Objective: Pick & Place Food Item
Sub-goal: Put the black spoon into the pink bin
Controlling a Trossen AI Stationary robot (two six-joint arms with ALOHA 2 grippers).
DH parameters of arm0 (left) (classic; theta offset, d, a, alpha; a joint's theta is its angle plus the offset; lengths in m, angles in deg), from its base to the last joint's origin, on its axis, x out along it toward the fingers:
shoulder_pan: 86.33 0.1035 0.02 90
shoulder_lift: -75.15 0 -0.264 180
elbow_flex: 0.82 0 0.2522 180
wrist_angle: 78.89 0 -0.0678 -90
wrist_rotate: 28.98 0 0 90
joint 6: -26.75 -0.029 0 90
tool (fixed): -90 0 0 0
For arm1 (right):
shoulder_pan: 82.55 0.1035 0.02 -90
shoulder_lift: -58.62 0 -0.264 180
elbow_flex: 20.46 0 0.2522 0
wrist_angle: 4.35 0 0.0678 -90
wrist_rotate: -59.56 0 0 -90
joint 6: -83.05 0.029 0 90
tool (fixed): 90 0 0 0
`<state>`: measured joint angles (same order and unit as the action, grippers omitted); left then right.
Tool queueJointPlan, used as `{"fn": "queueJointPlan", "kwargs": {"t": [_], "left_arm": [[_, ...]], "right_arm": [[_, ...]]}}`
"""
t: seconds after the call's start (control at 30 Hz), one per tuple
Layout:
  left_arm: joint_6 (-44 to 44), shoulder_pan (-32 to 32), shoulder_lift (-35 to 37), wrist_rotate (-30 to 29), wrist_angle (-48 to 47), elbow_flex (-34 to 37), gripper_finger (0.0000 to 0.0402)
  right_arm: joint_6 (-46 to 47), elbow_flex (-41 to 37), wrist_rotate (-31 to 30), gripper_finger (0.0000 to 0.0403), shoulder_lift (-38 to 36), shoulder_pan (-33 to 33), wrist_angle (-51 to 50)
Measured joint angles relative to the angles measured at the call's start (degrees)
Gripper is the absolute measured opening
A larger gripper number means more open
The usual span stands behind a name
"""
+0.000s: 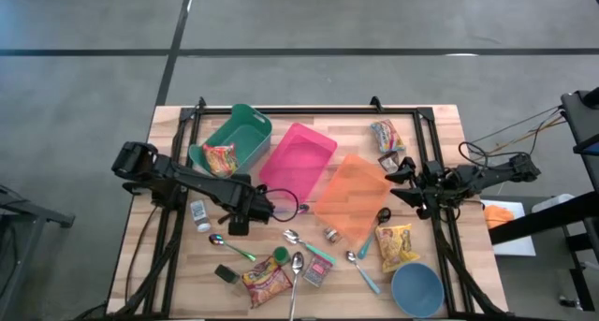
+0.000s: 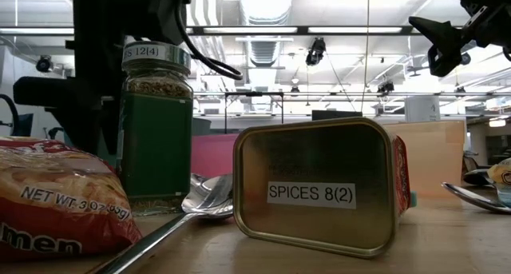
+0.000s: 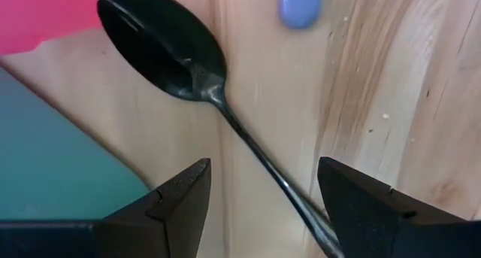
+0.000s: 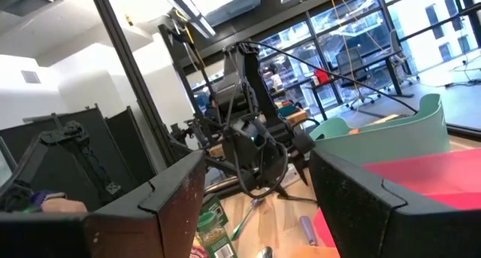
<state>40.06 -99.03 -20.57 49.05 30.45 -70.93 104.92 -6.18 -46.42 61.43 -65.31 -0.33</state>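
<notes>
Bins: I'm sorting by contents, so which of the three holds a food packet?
The green bin, farthest left, holds a ramen packet; the pink and orange bins hold none.

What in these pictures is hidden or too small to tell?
- Spoon: left wrist view cuts off its handle end behind the left hand.
- Tin: low view shows only its base; the contents are hidden.
- Packets' print: too small in the high view.
- Right hand: hangs open, nothing in it.

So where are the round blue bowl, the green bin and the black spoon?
Round blue bowl point(image 1: 417, 289), high view, on its inside floor.
Green bin point(image 1: 245, 124), high view, on its inner wall.
Black spoon point(image 3: 161, 51), left wrist view, on its scoop.
</notes>
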Motion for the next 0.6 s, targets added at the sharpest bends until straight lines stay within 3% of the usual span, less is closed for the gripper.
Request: {"fn": "queueJointPlan", "kwargs": {"t": [0.6], "left_arm": [[4.42,10.51,0.00,5.95,6.61,4.30,0.0246]], "right_arm": [[0.00,0.00,-0.11,0.0235,-0.02,0.00,-0.90]]}}
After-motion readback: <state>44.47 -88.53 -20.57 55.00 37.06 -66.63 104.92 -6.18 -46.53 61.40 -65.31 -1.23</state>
